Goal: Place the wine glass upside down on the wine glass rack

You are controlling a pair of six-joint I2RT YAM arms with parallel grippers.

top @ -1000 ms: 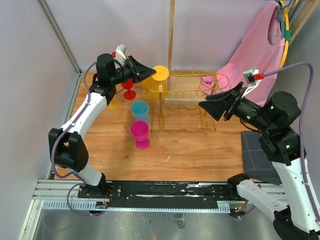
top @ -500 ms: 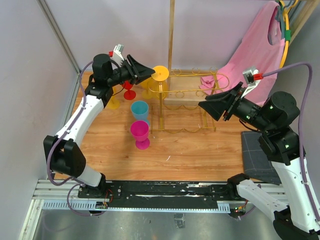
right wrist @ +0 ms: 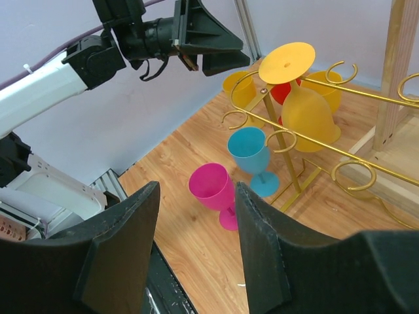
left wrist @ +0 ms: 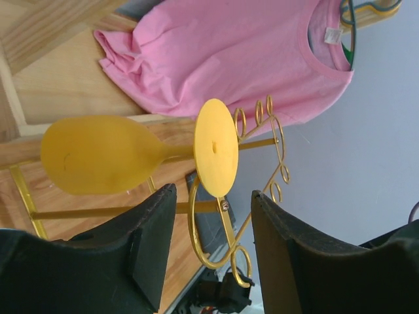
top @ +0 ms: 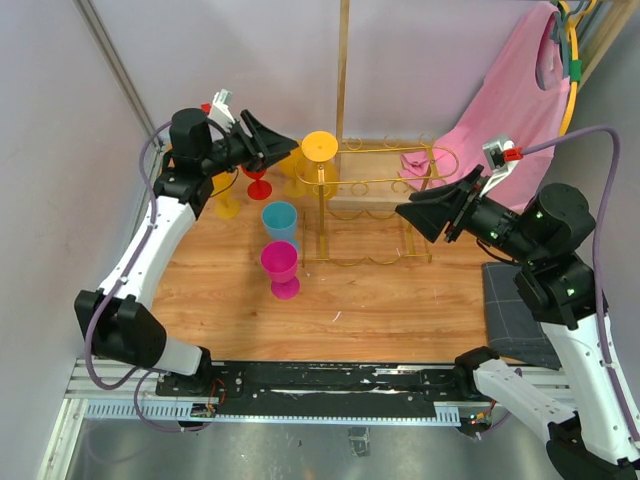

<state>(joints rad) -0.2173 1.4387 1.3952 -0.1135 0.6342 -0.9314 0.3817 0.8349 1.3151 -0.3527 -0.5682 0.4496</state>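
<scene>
yellow wine glass (top: 314,176) hangs upside down at left end of the wine glass rack (top: 372,183), foot on top. left claw (top: 286,146) open, just left of it, not touching. right claw (top: 409,215) open, raised right of rack.

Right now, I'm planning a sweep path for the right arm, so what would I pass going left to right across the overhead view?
In order: blue glass → yellow glass hanging upside down → right gripper → grey mat. The gold rack is left out, since it spans several of these.
</scene>
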